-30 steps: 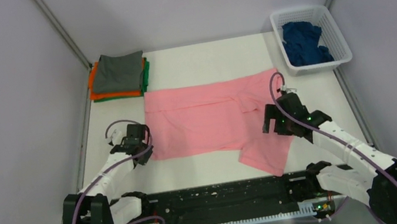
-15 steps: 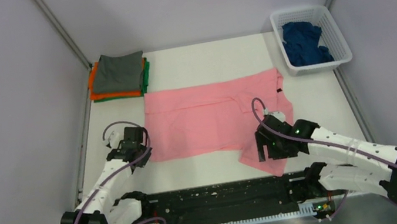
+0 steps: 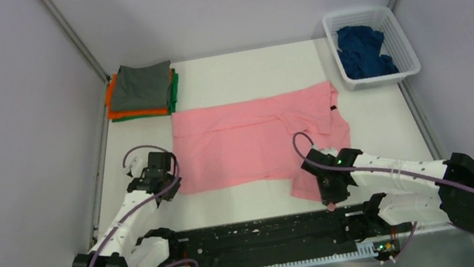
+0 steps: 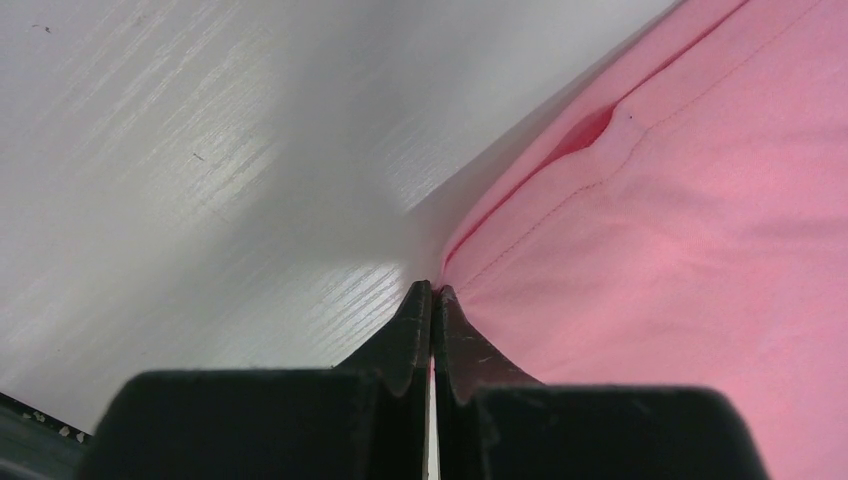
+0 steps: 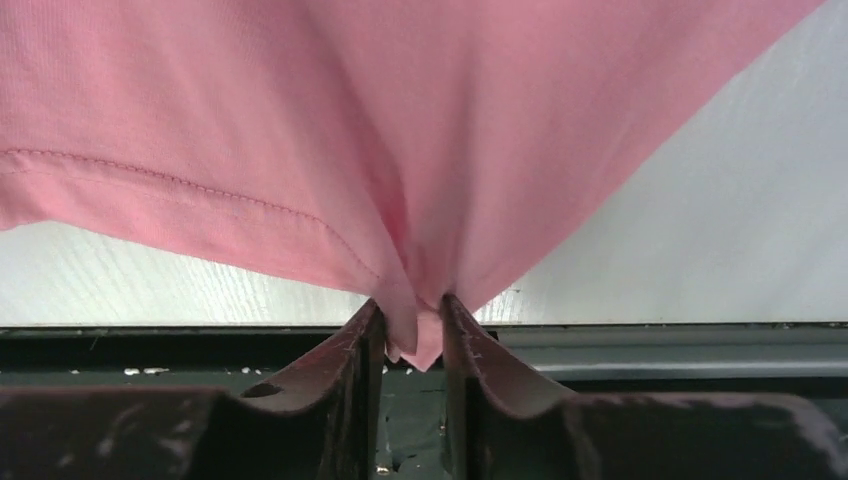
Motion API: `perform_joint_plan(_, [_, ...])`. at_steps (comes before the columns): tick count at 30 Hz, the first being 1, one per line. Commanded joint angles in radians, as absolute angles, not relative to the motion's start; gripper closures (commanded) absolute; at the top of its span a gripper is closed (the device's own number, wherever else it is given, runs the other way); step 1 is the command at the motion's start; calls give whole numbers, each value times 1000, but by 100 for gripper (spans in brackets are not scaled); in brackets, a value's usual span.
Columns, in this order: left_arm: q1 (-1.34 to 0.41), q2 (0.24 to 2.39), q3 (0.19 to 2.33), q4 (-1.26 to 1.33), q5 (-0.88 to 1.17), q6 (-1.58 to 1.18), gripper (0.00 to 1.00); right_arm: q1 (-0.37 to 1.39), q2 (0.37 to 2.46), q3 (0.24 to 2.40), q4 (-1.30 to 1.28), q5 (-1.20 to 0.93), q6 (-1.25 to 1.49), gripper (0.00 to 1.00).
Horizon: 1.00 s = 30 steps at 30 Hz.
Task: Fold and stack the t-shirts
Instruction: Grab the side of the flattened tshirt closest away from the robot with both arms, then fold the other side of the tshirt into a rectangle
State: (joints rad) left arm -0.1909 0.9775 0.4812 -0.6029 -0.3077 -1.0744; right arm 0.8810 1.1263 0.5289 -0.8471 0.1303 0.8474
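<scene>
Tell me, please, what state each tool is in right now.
Left tool: closed at the pink t-shirt's edge; whether it pinches cloth cannot be told.
Right tool: closed on a bunched corner of the pink t-shirt.

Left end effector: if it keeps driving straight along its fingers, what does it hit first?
The pink t-shirt: the left end effector is shut on its near left corner. Just beyond that, likely the table, though depth is unclear.

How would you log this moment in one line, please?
stage: folding pink t-shirt | left gripper: shut at near-left hem corner | right gripper: pinching near sleeve tip | folded stack: grey, orange, green
</scene>
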Motion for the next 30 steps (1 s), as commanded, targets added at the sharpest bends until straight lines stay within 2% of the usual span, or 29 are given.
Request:
perform_joint_plan(1, [-189,973,497,-606,-314,-1064,100,893,1143,512,-799,163,903,82])
perform_joint_plan(5, [-188,974,523,-602,-285,-1046,100,892,1121,584,-812,218,899,100])
perform_joint_plan(10, [-189,994,576,-603,-248,-1028,100,853,1116,708,-815,309,848,100])
perform_joint_plan(18, [-173,1085,692,-591,-233,-1012,100,623,1124,839,-677,289,724,100])
perform_joint_plan(30, [-73,1324,838,-523,-194,-988,100,413,1389,1101,-580,202,597,100])
